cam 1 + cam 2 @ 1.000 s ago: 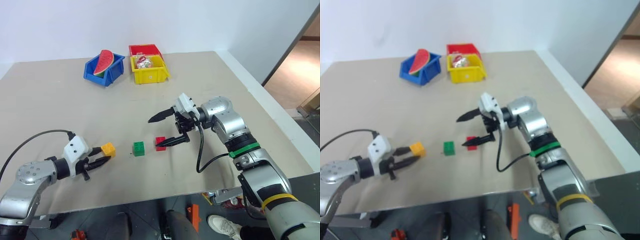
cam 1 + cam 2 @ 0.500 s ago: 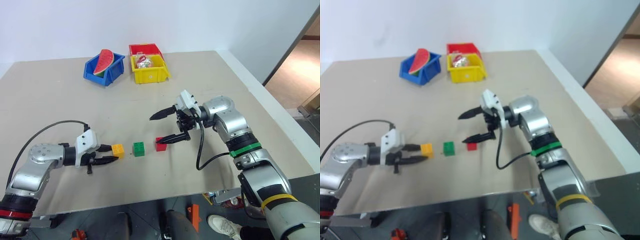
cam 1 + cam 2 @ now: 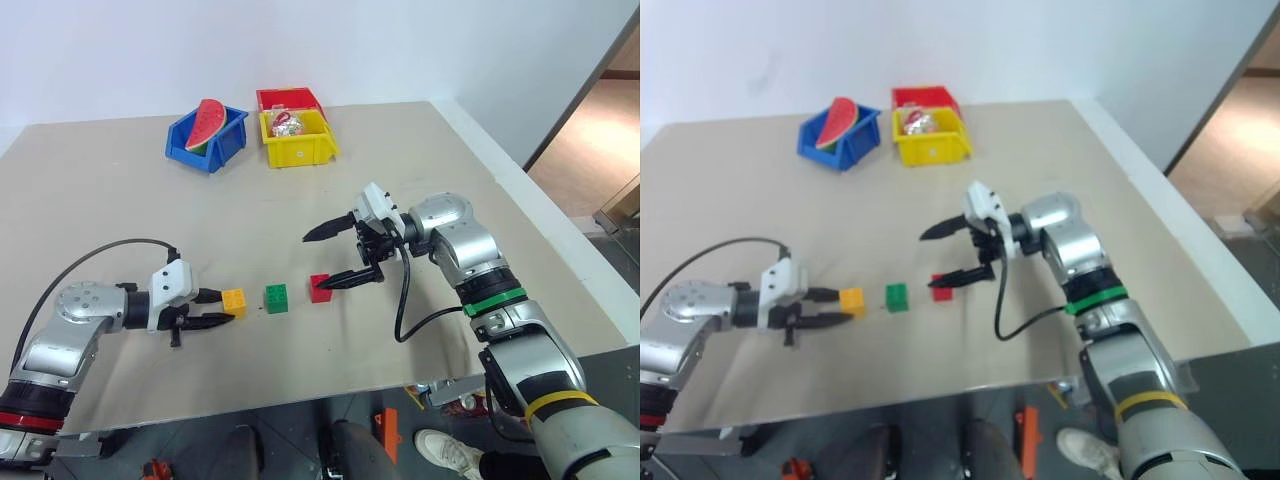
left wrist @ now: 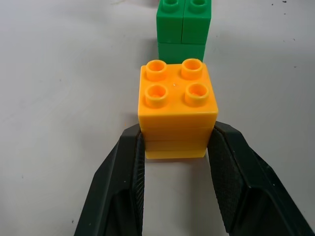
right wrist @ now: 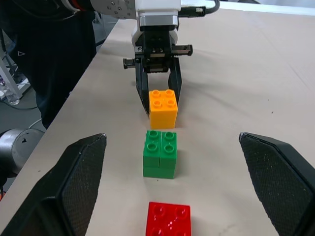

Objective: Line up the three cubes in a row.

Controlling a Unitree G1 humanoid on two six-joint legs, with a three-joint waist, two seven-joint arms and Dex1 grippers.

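Three studded cubes lie in a rough line on the beige table: yellow-orange (image 3: 234, 299), green (image 3: 277, 297) and red (image 3: 320, 287), with small gaps between them. My left gripper (image 3: 227, 306) is shut on the yellow-orange cube (image 4: 177, 105), one finger on each side of it, and the cube rests on the table just short of the green cube (image 4: 183, 29). My right gripper (image 3: 312, 264) is open, pointing left. Its lower fingertip is in the air above the red cube and its upper finger is raised above the table.
At the far side of the table (image 3: 120, 220) stand a blue bin (image 3: 208, 140) holding a watermelon slice, a yellow bin (image 3: 298, 140) and a red bin (image 3: 290, 99) behind it. The table's right edge (image 3: 545, 235) runs close to my right arm.
My left gripper has carried the yellow-orange cube to the right, closer to the green cube, and the arm has swung outward. The right gripper has stayed put.
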